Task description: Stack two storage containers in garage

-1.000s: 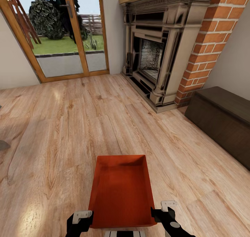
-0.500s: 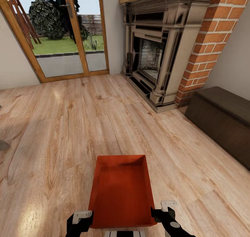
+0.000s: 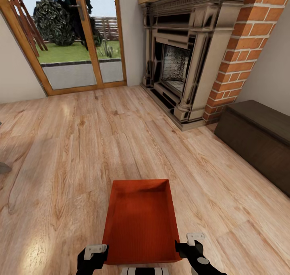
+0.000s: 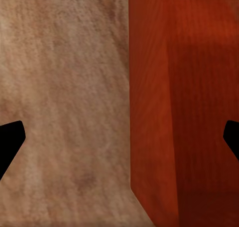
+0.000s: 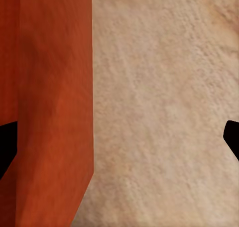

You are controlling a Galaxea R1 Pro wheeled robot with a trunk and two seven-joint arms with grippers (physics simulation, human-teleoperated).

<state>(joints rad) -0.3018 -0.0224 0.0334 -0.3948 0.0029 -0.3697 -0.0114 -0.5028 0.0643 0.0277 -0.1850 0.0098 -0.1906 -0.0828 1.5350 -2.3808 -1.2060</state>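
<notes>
On the wood-plank floor [image 3: 80, 146] of the living room, one orange-red storage container [image 3: 141, 222] sits between the arms. Left gripper [image 4: 119, 142] and right gripper [image 5: 119, 142] stand with fingers spread apart, each straddling a side wall near the container's nearer corners. Judged light, rigid and thin-walled; best pinched on both walls evenly, as smooth sides may slip.

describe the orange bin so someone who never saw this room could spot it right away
From the brick fireplace, look down across the wood floor to the near edge of the head view. The bin sits there between the two grippers: an open-top orange-red rectangle with a ribbed bottom, the brightest thing on the pale planks.
</notes>
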